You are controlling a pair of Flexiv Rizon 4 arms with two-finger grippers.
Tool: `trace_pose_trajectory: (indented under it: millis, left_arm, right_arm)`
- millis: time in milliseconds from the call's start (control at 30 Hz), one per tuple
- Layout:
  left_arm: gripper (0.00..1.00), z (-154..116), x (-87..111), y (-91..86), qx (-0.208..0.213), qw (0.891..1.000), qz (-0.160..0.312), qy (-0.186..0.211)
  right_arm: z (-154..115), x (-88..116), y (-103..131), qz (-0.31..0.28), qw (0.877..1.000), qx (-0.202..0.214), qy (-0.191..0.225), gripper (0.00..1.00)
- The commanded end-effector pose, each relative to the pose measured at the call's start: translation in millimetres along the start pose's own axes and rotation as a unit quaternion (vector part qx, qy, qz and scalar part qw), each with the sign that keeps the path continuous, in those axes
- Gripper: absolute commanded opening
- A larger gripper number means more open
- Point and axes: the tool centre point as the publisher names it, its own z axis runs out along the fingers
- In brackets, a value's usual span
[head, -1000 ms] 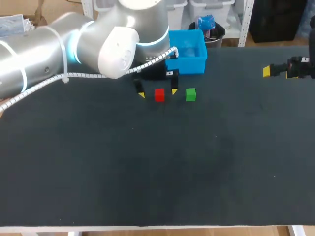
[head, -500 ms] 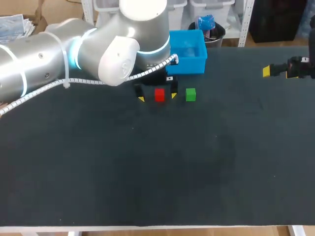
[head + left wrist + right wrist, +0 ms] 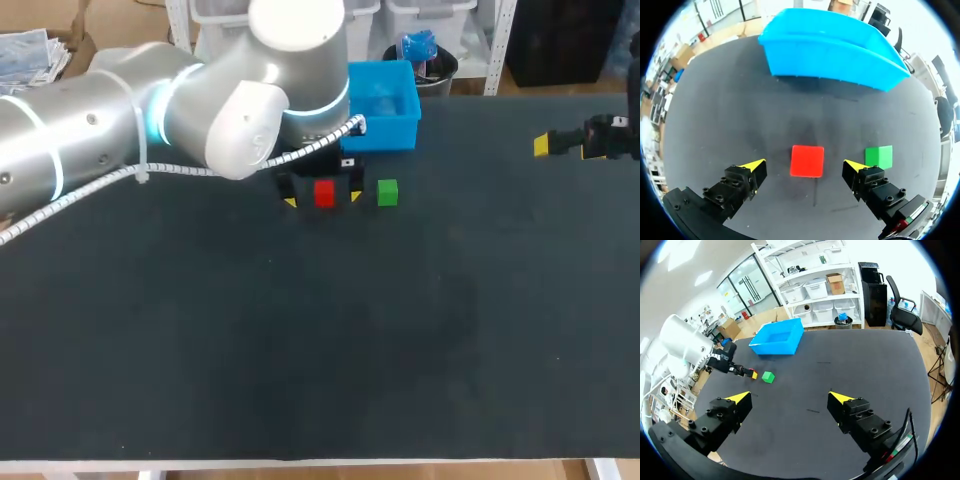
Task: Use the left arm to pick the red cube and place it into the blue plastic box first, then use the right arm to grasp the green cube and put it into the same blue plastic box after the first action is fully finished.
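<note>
On the table [image 3: 300,350], head view: the red cube [image 3: 324,193] is lying near the blue plastic box [image 3: 385,133], on the box's robot-facing side, with the green cube [image 3: 387,193] sitting just beside it, equally near the box. The left gripper [image 3: 322,198] is straddling the red cube, jaws standing wide, one yellow tip on each side. The right gripper [image 3: 560,148] is hanging well apart from the box, off toward the right arm's own side. Left wrist view: the red cube [image 3: 807,161] is sitting between the open fingers, gaps showing on both sides and nothing gripped; the green cube [image 3: 879,156] is lying just beside the outer face of one fingertip [image 3: 856,167], with the box [image 3: 830,55] ahead. Hazard, judged: that finger is likely risking a brush against the green cube, nudging it during closing or lifting; an off-centre squeeze could be twisting the red cube loose. Right wrist view: the right gripper [image 3: 791,398] is hanging over bare table, jaws wide and empty, the box [image 3: 777,342] far ahead; starting early would be crowding the box.
</note>
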Motion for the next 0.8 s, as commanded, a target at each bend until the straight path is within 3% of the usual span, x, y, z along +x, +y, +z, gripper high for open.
trace_pose_trajectory:
  millis: [33, 67, 100, 800]
  left_arm:
    - [1.00, 5.3, -4.4, -3.6, -0.002, 1.000, 0.004, -0.001]
    - [0.44, 6.0, -4.7, -3.7, -0.002, 1.000, 0.005, -0.001]
    - [0.00, 6.7, -5.0, -3.9, -0.002, 1.000, 0.008, -0.002]
    - [0.00, 13.6, -4.2, -1.8, -0.002, 1.000, 0.010, -0.006]
  right_arm:
    - [0.6, -0.4, 0.3, 0.000, 1.000, 0.001, 0.000, 1.00]
    - [0.6, -0.4, 0.3, 0.000, 1.000, 0.001, 0.000, 1.00]
    - [0.6, -0.4, 0.3, 0.000, 1.000, 0.001, 0.000, 1.00]
    - [0.6, -0.4, 0.3, 0.000, 1.000, 0.001, 0.000, 1.00]
